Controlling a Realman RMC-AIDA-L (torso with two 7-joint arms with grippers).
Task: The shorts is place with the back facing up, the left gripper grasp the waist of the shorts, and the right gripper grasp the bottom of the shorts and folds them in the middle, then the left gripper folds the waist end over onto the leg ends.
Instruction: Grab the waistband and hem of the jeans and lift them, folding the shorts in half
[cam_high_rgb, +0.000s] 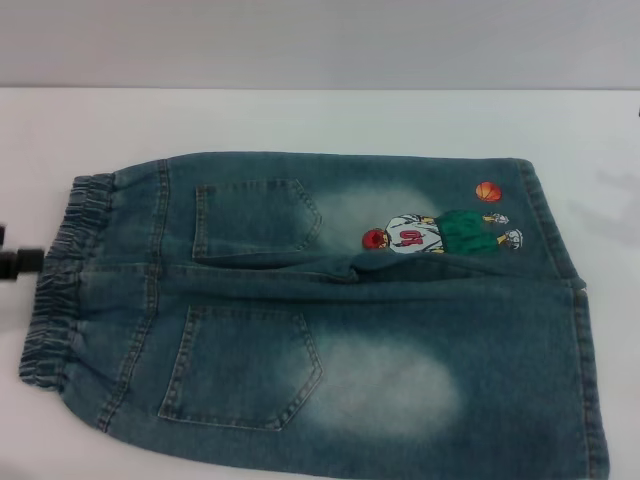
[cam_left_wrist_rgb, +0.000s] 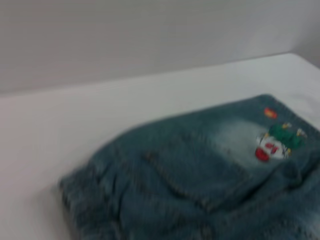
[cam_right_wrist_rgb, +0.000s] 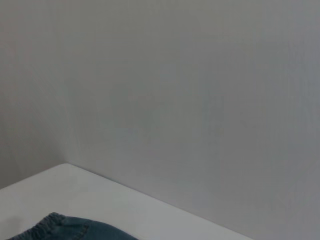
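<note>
Head view gives you the shorts (cam_high_rgb: 340, 320) spread flat and unfolded on the white worktop (cam_high_rgb: 300, 115), back pockets up, the waist of the shorts (cam_high_rgb: 60, 280) toward your left side and the bottom of the shorts (cam_high_rgb: 575, 300) toward your right. The embroidered basketball player (cam_high_rgb: 440, 235) sits on the far leg, with the orange ball (cam_high_rgb: 488, 191) just beyond it. No fold has been started, so the whole task is ahead of you.

Your main risk is a poor first grasp. The waistband is thick, bunched elastic; if you pinch only the top ridge, it could slip out as you lift. On the other side, the hem is two layers of stiff denim; catching just the upper layer would drag the leg open instead of folding it. The near edge of the garment also runs off the bottom of the head view, so you may not see whether that side follows the fold squarely.

Only a small dark part of the left gripper (cam_high_rgb: 20, 262) shows at the frame edge, just beside the waistband; you cannot tell whether its jaws are open or closed, or whether it touches the cloth. The right gripper is not visible anywhere; its wrist view catches only a corner of the shorts (cam_right_wrist_rgb: 70, 230) and the wall behind.
</note>
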